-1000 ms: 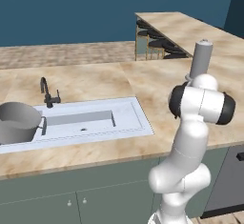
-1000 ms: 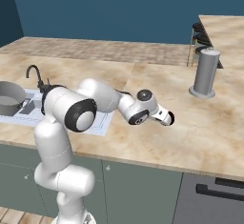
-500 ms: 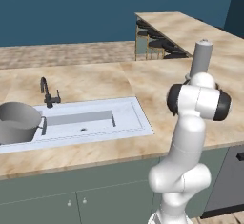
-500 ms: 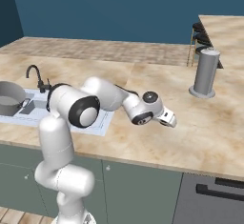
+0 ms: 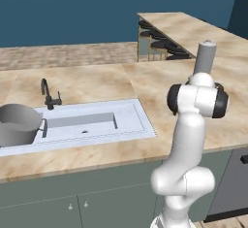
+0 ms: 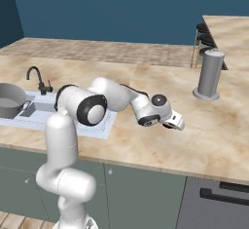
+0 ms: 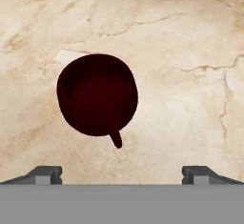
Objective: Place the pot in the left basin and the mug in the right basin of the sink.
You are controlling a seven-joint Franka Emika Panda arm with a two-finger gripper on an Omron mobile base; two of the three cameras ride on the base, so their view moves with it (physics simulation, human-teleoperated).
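The dark red mug point(image 7: 97, 94) stands upright on the beige marble counter, its small handle pointing toward the hand. My gripper point(image 7: 122, 174) hangs above it, open, with the mug ahead of and left of the gap between the fingertips point(image 7: 47, 173). From the right base camera the gripper point(image 6: 173, 124) is low over the counter, well right of the sink point(image 6: 104, 125). The grey pot point(image 5: 19, 124) sits in the left basin at the sink's left end. The right basin point(image 5: 85, 127) holds nothing.
A slim black faucet point(image 5: 47, 93) stands behind the sink point(image 5: 143, 125). A tall grey domed cylinder point(image 6: 209, 74) is on the counter beyond the gripper to the right. Bar stools point(image 5: 160, 42) line a raised counter at the back right.
The arm has stretched further right, carrying the open gripper away from the sink across the counter. The pot has not moved.
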